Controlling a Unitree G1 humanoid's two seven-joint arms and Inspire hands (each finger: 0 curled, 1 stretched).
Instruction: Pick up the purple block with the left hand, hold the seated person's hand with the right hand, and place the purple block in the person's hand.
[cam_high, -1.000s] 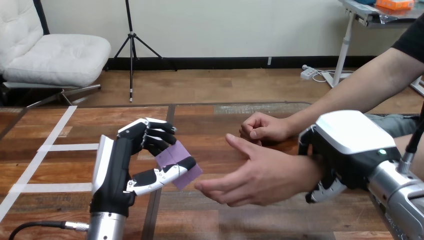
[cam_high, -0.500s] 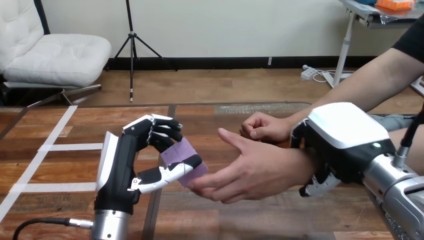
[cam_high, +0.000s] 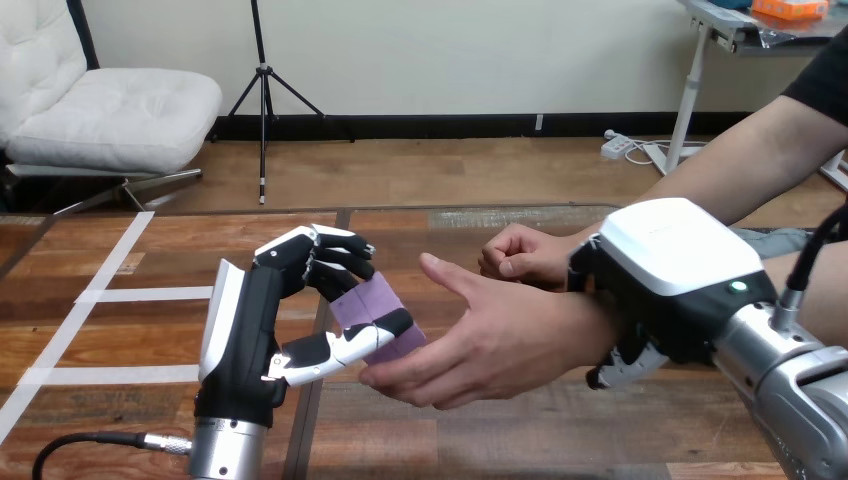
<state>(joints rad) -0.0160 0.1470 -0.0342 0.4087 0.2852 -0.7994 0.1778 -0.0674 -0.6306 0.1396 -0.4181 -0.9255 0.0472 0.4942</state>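
Purple block (cam_high: 372, 312): off the surface, pinched in the left hand, just left of the person's open fingers.
Block's lie: tilted, with one broad face turned up and toward the camera. Its long axis runs from the far left down to the near right, and the lower end points at the person's palm.
Block's faces: purple with thin dark lines across them where they show.
Left hand (cam_high: 250, 335): grasping the block, with the curled fingers (cam_high: 335, 262) over its upper edge and the thumb (cam_high: 340, 345) across its lower face. The palm stands upright and the white shell faces left.
Person's nearer hand (cam_high: 495, 335): open, palm turned up and to the left, thumb raised, fingertips reaching under the block's lower end. Whether they touch it I cannot tell.
Right hand (cam_high: 672, 262): clasped on the person's wrist. The white shell lies over it and the fingertips (cam_high: 622, 366) appear to come round beneath it.
Person's farther hand (cam_high: 520, 254): closed loosely, resting on the surface behind the open hand.
Surface (cam_high: 500, 440): brown wood, with white tape strips (cam_high: 110, 294) at the left.
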